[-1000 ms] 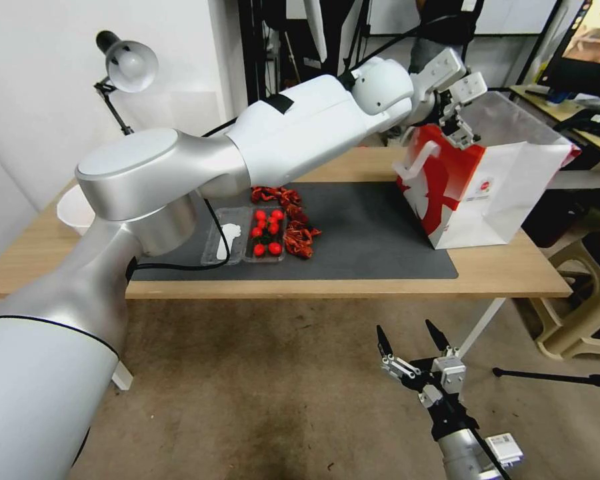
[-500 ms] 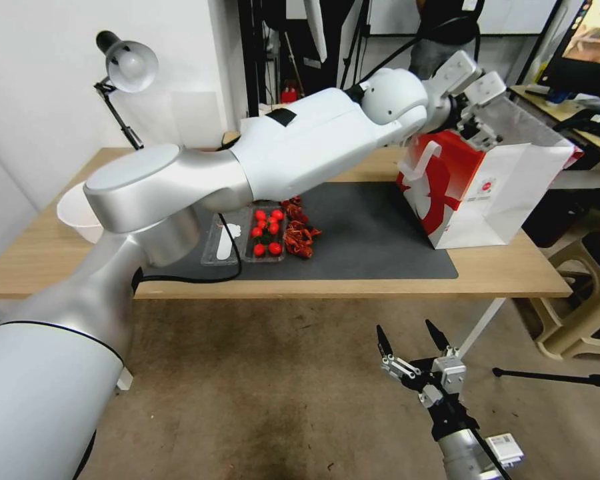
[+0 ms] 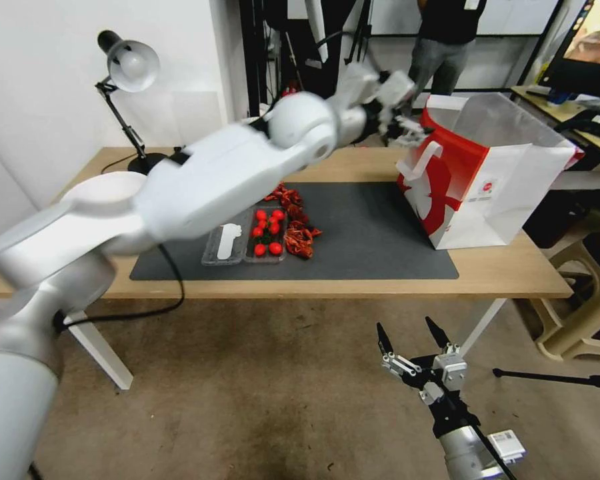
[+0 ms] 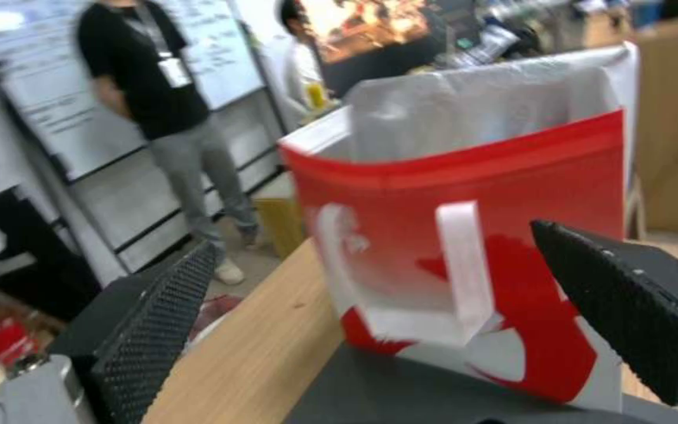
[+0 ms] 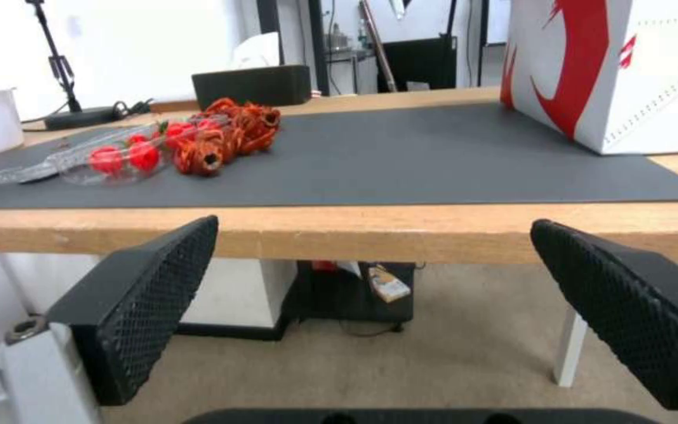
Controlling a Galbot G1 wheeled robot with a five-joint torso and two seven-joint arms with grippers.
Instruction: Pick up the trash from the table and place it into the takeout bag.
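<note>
The takeout bag (image 3: 480,180) stands open at the right end of the table (image 3: 500,280), its red side and a white handle toward my left gripper (image 3: 403,123). That gripper hovers above the table just left of the bag's rim, open and empty; in the left wrist view (image 4: 371,247) the bag (image 4: 465,235) sits a short way ahead. The trash is on the dark mat, and the bag's bottom is hidden. My right gripper (image 3: 410,333) is open and empty in front of the table's front edge, also seen in the right wrist view (image 5: 374,221).
On the dark mat (image 3: 367,240) lie a clear tray of cherry tomatoes (image 3: 265,233) and red-brown crumpled pieces (image 3: 299,233). A desk lamp (image 3: 130,67) stands at the back left. A beige stool (image 3: 580,313) is right of the table. A person stands behind.
My left arm has swung back and to the left, carrying its gripper from over the bag's opening to beside the bag's rim. The right arm has not moved.
</note>
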